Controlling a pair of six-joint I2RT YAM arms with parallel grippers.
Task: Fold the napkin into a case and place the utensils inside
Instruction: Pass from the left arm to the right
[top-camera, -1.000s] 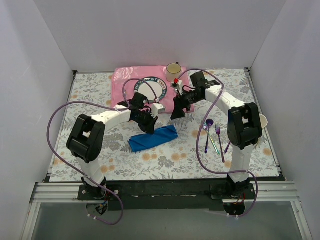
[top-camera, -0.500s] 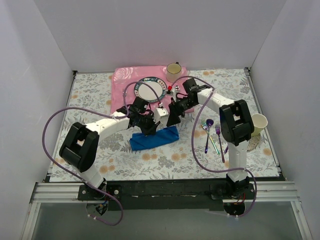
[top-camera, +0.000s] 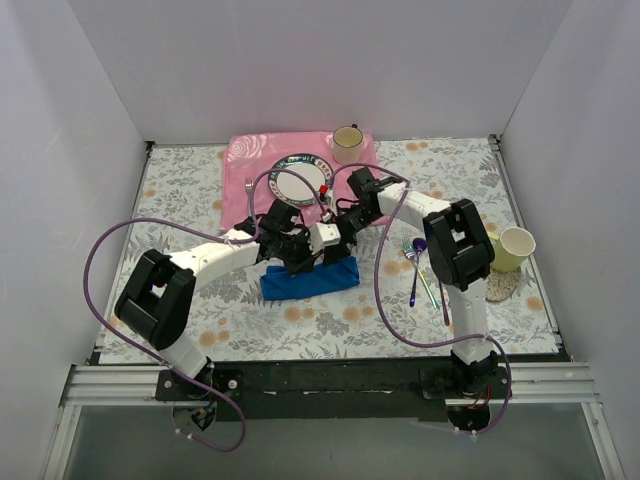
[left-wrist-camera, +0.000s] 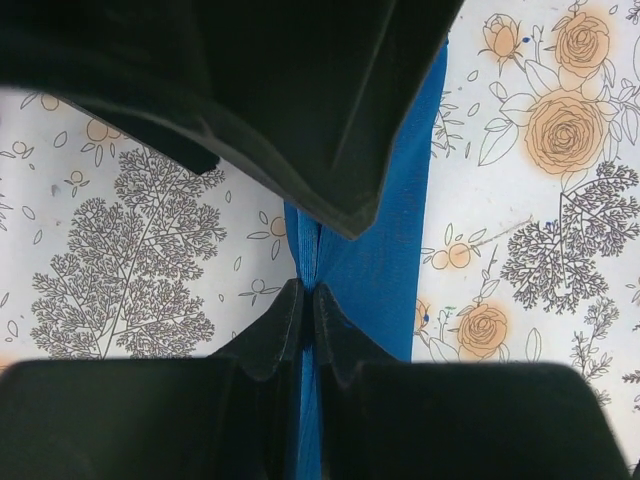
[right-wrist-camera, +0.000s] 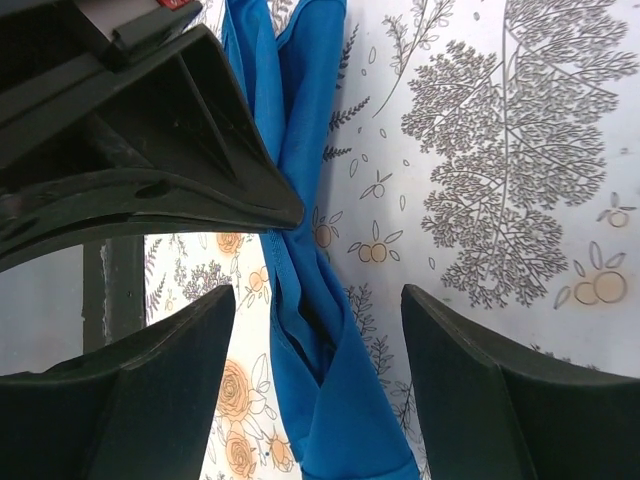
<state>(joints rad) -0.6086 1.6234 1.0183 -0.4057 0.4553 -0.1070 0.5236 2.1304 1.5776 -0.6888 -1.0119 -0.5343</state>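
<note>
Left gripper (left-wrist-camera: 308, 300) is clamped on a raised ridge of the napkin (left-wrist-camera: 378, 250), tips meeting at lower centre of the left wrist frame. We see the right gripper (right-wrist-camera: 318, 335) with jaws wide apart, one on each side of the napkin's bunched fold, no contact that we can tell. In the top view the napkin lies as a folded strip at centre, both grippers over its upper edge. Utensils (top-camera: 425, 268) lie right of centre, well apart from it.
</note>
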